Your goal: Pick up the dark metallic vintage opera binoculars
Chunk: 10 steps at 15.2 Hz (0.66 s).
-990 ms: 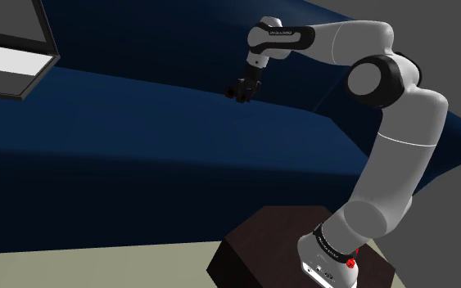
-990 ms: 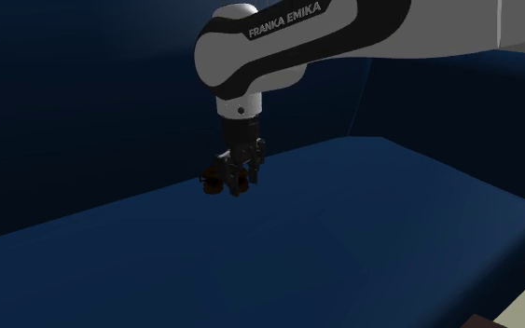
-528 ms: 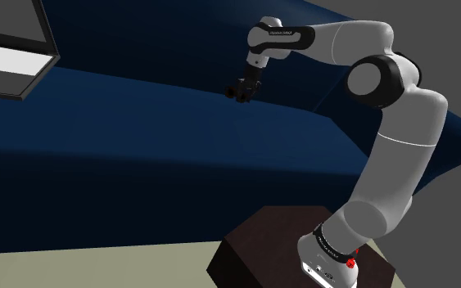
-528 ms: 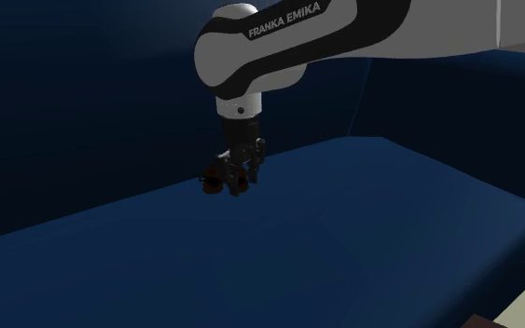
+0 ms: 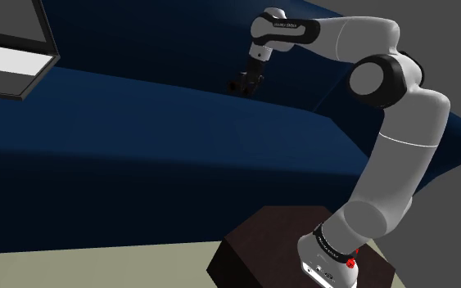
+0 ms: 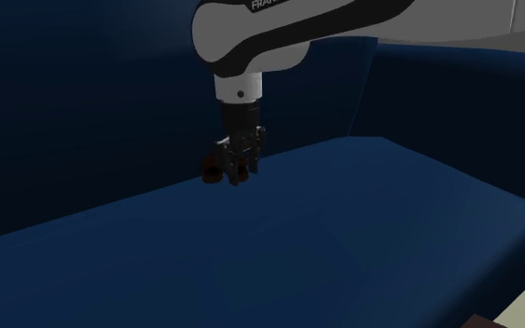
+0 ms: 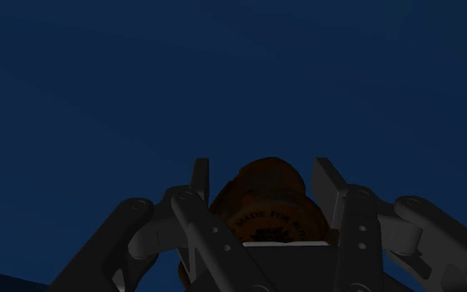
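Note:
The small dark binoculars [image 7: 266, 203], brownish with embossed lettering on the barrel, sit clasped between my two black fingers in the wrist view. My gripper [image 6: 231, 172] hangs above the dark blue sofa seat [image 6: 344, 233] with the binoculars [image 6: 215, 170] lifted off the cushion. In the shoulder view the gripper [image 5: 243, 85] holds the same small dark binoculars [image 5: 237, 84] in front of the sofa's backrest, above the seat.
The blue sofa [image 5: 138, 139] spans the scene, with its backrest [image 6: 83, 93] behind the gripper. An open laptop [image 5: 7, 49] lies at the shoulder view's upper left. My stand [image 5: 302, 258] is a dark box on a pale floor [image 5: 89, 270].
The arm has risen a little, carrying the gripper and the clasped binoculars higher above the sofa seat. The grip is unchanged.

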### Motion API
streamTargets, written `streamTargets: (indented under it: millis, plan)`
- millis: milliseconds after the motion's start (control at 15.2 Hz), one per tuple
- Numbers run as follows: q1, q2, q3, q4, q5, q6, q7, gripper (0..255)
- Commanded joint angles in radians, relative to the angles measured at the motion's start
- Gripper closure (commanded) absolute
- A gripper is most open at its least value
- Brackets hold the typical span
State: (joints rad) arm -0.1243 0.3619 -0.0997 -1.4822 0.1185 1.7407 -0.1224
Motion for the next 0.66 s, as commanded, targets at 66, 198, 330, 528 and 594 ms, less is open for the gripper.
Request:
streamTargets:
  millis: [66, 198, 330, 528, 594]
  plan:
    - [-0.001, 0.000, 0.000, 0.044, -0.001, -0.044, 0.004, 255]
    - [-0.002, 0.000, -0.001, 0.071, -0.001, -0.071, 0.006, 255]
    - [-0.003, 0.001, -0.001, 0.099, -0.002, -0.098, 0.008, 255]
    - [-0.004, 0.003, -0.001, 0.131, -0.002, -0.128, 0.011, 255]
    - [-0.004, 0.003, -0.001, 0.132, -0.002, -0.128, 0.011, 255]
